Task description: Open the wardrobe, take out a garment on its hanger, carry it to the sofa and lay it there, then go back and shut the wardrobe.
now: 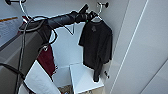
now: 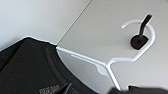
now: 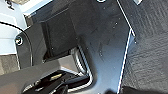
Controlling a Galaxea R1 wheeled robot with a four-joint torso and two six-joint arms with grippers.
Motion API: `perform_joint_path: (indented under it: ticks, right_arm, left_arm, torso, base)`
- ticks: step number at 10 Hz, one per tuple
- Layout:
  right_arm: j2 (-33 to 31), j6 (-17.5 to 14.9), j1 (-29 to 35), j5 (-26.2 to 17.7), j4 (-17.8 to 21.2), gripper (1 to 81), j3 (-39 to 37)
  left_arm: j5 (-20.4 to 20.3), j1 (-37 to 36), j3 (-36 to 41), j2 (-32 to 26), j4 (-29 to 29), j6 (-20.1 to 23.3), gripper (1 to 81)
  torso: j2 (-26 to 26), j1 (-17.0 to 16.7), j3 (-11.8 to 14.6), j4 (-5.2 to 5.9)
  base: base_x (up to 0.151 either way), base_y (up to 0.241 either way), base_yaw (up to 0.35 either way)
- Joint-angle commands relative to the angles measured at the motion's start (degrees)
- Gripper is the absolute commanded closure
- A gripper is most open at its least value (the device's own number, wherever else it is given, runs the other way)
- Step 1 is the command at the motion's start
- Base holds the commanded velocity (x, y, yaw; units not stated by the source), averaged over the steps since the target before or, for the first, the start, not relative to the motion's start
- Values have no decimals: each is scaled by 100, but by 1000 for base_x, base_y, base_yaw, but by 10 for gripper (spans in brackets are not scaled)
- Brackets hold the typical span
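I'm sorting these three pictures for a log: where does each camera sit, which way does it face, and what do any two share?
Head view: high on the robot, facing forward and down into the open wardrobe; the left arm reaches toward the black shirt.
Left wrist view: on the left arm, close to the white hanger, its hook over a dark peg.
Right wrist view: on the right arm, facing down at dark carpet past the robot's own dark plate.
Shared: head and left wrist views both show shirt, hanger and peg.

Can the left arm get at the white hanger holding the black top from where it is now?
Probably yes: the left gripper is already right beside the hanger, whose hook is on a black peg, nothing between them.
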Motion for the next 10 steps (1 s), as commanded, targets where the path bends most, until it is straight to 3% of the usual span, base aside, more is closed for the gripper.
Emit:
perform_joint_path:
  ticks: [1, 2, 3, 4, 5, 7, 10]
  right_arm:
    - [50, 11, 225, -306, 69, 10, 42]
    - [50, 11, 216, -306, 95, 10, 42]
    - [50, 11, 208, -306, 122, 10, 42]
    - [50, 11, 207, -306, 122, 10, 42]
    - [58, 11, 207, -271, 122, 10, 42]
    - [58, 11, 172, -271, 122, 10, 42]
    - [146, 2, 128, -271, 104, 10, 42]
  left_arm:
    - [-143, -1180, -42, 62, 20, -43, 10]
    - [-222, -1215, -34, 71, 11, -61, 10]
    - [-284, -1233, -16, 71, 11, -122, 10]
    - [-293, -1259, -25, 98, 20, -140, 10]
    - [-345, -1286, -42, 81, 20, -148, 10]
    - [-460, -1294, -51, 19, 20, -245, 10]
    - [-917, -1259, -596, 238, 20, -685, 10]
  torso:
    - [0, -2, 2, 0]
    - [2, 5, -37, 0]
    - [5, 5, -218, -265]
    - [5, 5, -262, -338]
    - [2, 2, -90, -125]
    - [5, 5, -168, -295]
    - [5, 5, -177, -297]
  base:
    - [0, 0, 0]
    - [0, 0, 0]
    - [0, 0, 0]
    - [0, 0, 0]
    - [0, 0, 0]
    - [0, 0, 0]
    - [0, 0, 0]
